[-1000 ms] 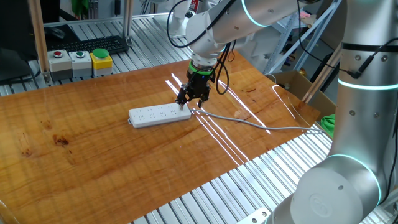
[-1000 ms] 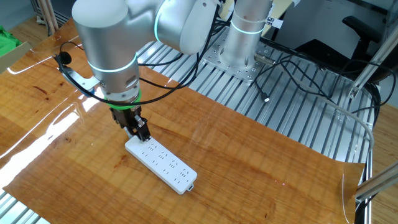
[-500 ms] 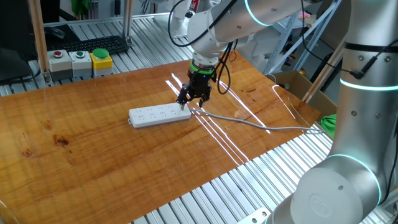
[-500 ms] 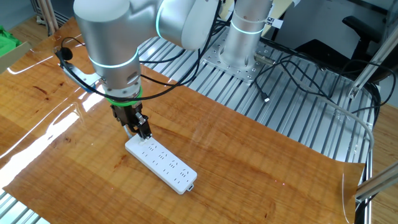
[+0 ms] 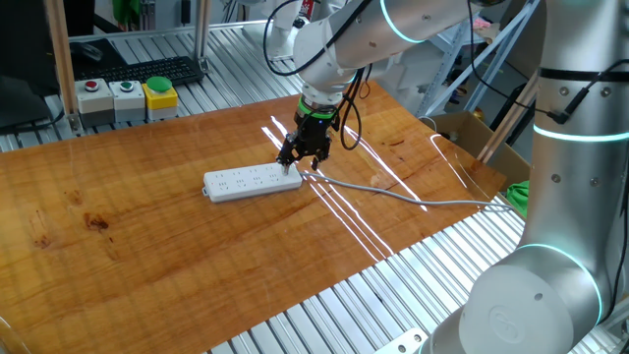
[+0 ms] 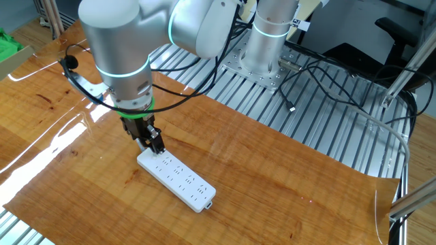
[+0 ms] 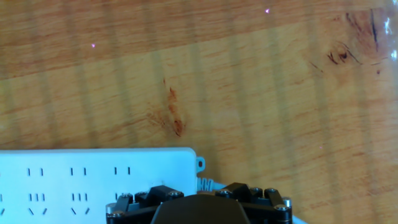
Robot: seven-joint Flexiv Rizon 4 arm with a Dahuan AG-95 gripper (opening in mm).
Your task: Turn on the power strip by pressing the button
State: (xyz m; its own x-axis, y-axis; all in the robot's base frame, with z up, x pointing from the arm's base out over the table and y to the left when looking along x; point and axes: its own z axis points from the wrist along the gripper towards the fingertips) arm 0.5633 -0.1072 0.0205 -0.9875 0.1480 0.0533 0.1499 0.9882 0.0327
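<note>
Gripper (image 5: pixel 298 163) still, hovering over power strip's (image 5: pixel 253 182) cable end.
Strip lies flat on worktop (image 5: pixel 147 256), cable exiting toward 3 o'clock; fingers are apart.

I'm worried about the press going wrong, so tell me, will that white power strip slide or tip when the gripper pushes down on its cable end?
The power strip lies long and flat on the table, so tipping seems unlikely. It looks like light plastic on glossy wood, so a slanted push from the gripper might slide it. The thin cable lies slack and probably won't hold it.
</note>
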